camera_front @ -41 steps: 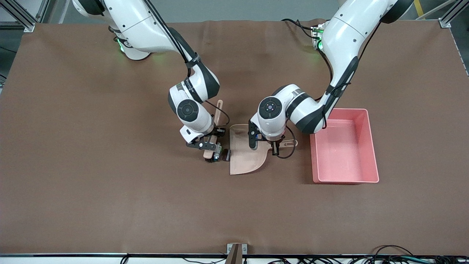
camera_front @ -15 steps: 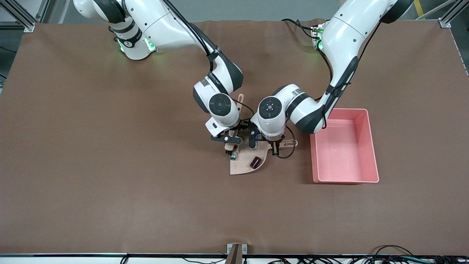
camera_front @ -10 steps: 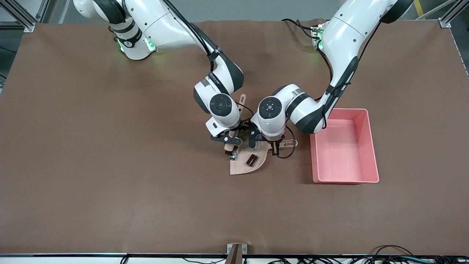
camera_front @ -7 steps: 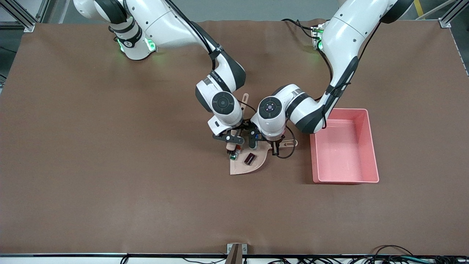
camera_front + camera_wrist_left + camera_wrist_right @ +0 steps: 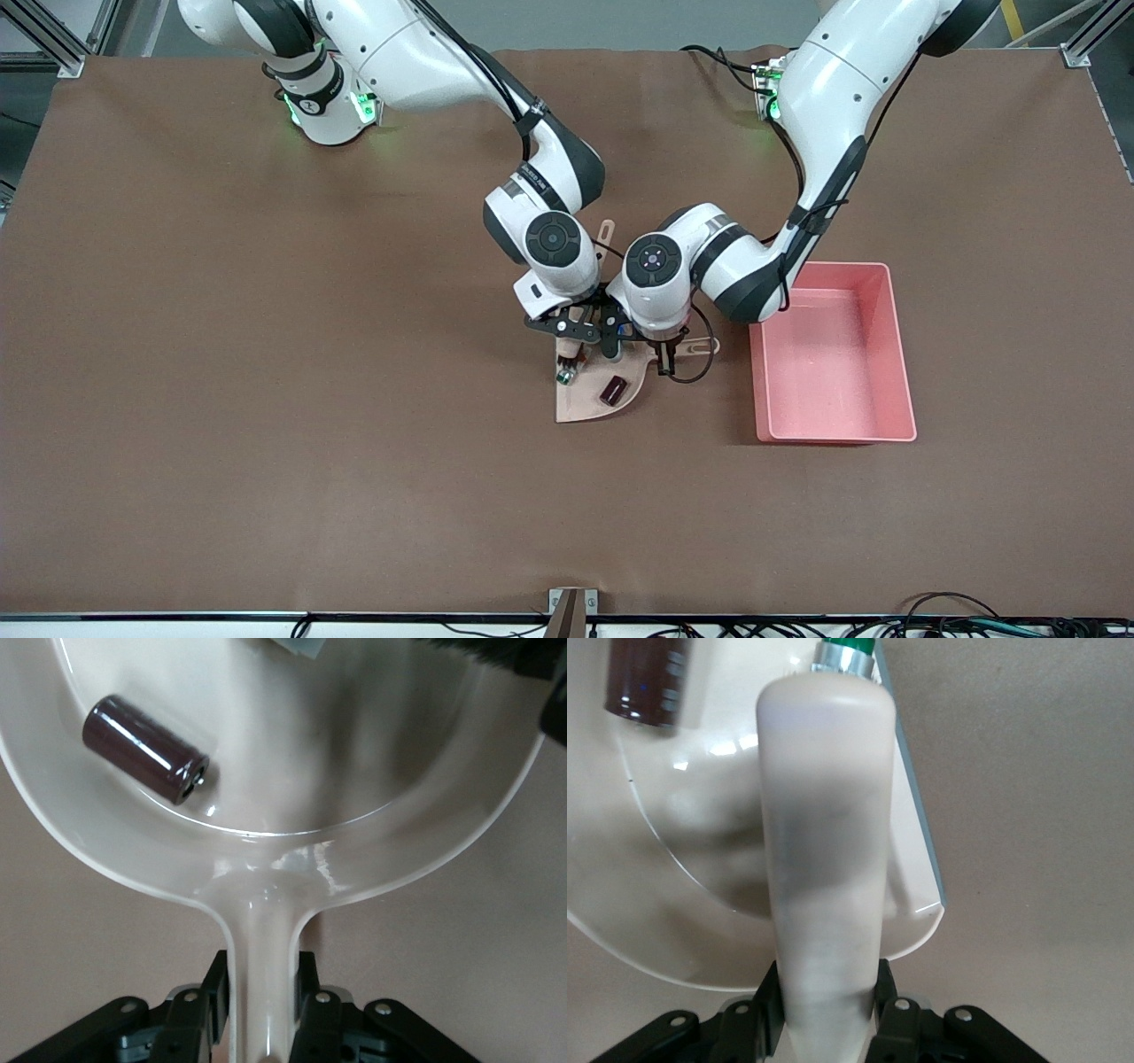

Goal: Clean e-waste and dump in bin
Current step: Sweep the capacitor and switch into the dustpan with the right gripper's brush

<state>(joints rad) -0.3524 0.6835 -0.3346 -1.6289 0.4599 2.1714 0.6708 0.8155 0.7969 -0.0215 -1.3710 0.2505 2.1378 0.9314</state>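
Dustpan [image 5: 592, 399] handle clamped in left gripper [image 5: 666, 352], brush [image 5: 824, 850] clamped in right gripper [image 5: 576, 330]; maroon part [image 5: 612, 390] aboard, green-ended part [image 5: 564, 377] at the lip may roll off when lifted toward bin [image 5: 831, 354]

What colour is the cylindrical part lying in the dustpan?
Dark maroon, glossy: the capacitor in the beige dustpan; clearest in the left wrist view.

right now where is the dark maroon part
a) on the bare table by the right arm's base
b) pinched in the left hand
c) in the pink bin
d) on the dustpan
d: the dark maroon part lies loose on the beige dustpan, also seen in the left wrist view, while the pink bin holds nothing visible and the left hand grips only the dustpan's handle.
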